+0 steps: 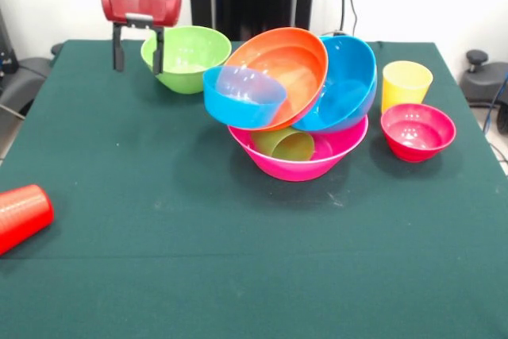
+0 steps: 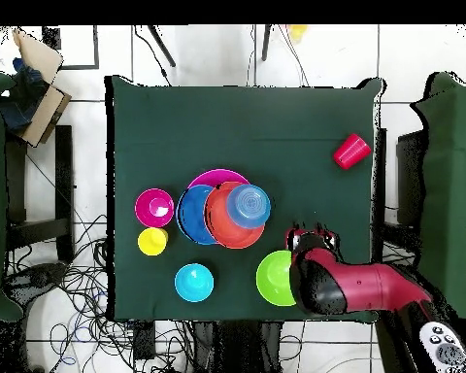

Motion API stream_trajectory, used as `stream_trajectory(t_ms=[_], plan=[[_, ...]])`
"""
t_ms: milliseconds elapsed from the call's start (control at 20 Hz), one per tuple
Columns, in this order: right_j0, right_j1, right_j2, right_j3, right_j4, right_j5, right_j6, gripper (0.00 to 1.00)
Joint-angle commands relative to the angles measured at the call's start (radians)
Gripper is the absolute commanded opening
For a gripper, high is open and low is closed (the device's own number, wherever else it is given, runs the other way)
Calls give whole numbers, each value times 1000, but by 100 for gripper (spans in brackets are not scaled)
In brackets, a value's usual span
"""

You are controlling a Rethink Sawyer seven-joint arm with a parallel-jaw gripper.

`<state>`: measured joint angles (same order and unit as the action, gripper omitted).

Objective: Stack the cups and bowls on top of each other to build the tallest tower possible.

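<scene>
The tower rests on the big pink bowl (image 1: pixel 298 156) (image 2: pixel 216 178). A green cup (image 1: pixel 286 145) lies inside it. An orange bowl (image 1: pixel 279 73) (image 2: pixel 229 221) and a large blue bowl (image 1: pixel 348 85) (image 2: pixel 190 216) lean tilted on top. A small translucent blue bowl (image 1: pixel 242 97) (image 2: pixel 248 202) is perched at the front. My gripper (image 1: pixel 139 53) (image 2: pixel 312 234) hangs open and empty beside the lime green bowl (image 1: pixel 189 57) (image 2: pixel 275 278), with one finger (image 1: pixel 159 52) in front of its rim. A yellow cup (image 1: pixel 406 83) (image 2: pixel 152 241) and a magenta-red bowl (image 1: pixel 417 131) (image 2: pixel 154 207) stand beside the tower.
A red cup (image 1: pixel 22 213) (image 2: pixel 351 152) lies on its side near the table's edge, away from the rest. A cyan bowl (image 2: pixel 194 282) stands alone near the robot's side of the green table (image 1: pixel 238 275); only the overhead view shows it.
</scene>
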<state>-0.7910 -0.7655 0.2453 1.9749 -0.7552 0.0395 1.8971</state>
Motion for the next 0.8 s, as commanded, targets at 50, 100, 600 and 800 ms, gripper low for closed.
stream_trajectory(t_ms=[50, 100, 600, 800], plan=[[-86, -81, 194, 97, 62, 319, -229, 100], [-104, -88, 216, 108, 62, 320, -232, 100], [-229, -79, 352, 128, 1, 427, -279, 100], [-169, -13, 303, 77, -89, 366, -174, 100]])
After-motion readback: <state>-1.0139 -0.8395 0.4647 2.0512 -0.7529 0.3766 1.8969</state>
